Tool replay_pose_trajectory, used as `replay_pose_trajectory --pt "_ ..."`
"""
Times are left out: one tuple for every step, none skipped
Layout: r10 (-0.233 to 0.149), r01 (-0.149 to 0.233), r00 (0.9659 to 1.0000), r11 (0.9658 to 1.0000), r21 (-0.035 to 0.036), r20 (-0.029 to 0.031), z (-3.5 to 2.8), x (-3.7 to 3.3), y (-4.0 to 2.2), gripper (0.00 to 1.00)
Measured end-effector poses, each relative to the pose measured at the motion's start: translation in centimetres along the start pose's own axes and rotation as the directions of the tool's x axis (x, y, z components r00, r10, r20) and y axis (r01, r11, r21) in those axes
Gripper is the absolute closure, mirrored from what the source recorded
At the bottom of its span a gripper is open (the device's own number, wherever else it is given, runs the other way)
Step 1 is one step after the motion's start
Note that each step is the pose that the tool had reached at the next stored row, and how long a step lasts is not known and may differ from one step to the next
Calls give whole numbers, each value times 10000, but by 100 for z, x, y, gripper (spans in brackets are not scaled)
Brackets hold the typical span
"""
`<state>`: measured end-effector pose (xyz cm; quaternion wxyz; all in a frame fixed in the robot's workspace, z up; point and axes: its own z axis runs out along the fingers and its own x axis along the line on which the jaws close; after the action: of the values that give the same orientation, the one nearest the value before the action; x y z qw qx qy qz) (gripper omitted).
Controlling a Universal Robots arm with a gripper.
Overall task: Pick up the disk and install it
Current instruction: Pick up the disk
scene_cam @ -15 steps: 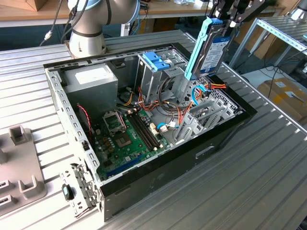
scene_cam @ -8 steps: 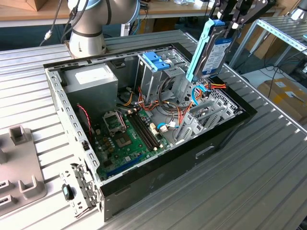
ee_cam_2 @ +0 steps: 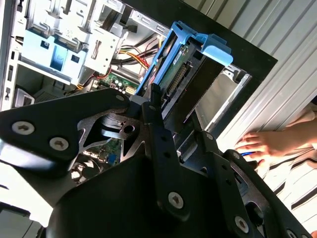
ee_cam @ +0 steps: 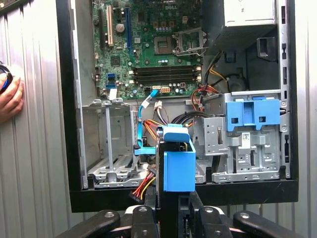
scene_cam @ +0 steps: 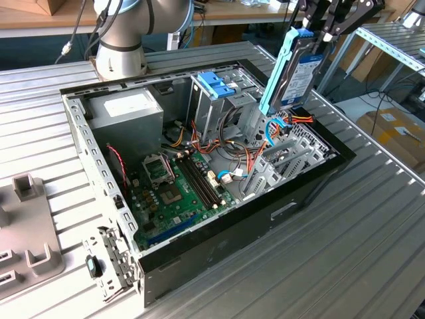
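Note:
My gripper (scene_cam: 317, 32) is shut on the disk (scene_cam: 296, 74), a grey drive with a white-and-blue label and light-blue carrier rails. It hangs upright on edge, above the end of the open computer case (scene_cam: 312, 189) at the exterior view's right. In the first wrist view the disk (ee_cam: 177, 166) is edge-on, over the case's drive cage area beside an empty metal bay (ee_cam: 109, 144). In the second wrist view the disk (ee_cam_2: 184, 67) stands out from between the black fingers (ee_cam_2: 154, 99).
A blue plastic latch (scene_cam: 215, 85) tops the metal cage inside the case. Cables (scene_cam: 282, 126) lie under the disk. A person's hand (ee_cam: 10, 94) rests on the ribbed table beside the case, also in the second wrist view (ee_cam_2: 262, 144). Grey fixtures (scene_cam: 26, 226) sit at the exterior view's left.

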<state>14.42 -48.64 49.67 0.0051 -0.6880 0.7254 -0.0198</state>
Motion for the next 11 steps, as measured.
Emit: replay_pose_trajectory --pt "-1 1 10000 10000 0 -1 0 3 0 65" --pt "0 0 10000 10000 0 1 0 5 0 65" --pt "0 0 10000 10000 0 1 0 6 0 65" --pt "0 0 10000 10000 0 0 0 17 -1 65" --pt "0 0 10000 10000 0 -1 0 20 -1 65" --pt "0 0 10000 10000 0 0 0 20 -1 65" --pt "0 0 10000 10000 0 0 0 20 -1 65" --pt "0 0 10000 10000 0 0 0 23 -1 65" --pt "0 0 10000 10000 0 0 1 26 -1 65" --pt "0 0 10000 10000 0 -1 0 32 -2 65" --pt "1 -1 10000 10000 0 0 1 41 -2 65"
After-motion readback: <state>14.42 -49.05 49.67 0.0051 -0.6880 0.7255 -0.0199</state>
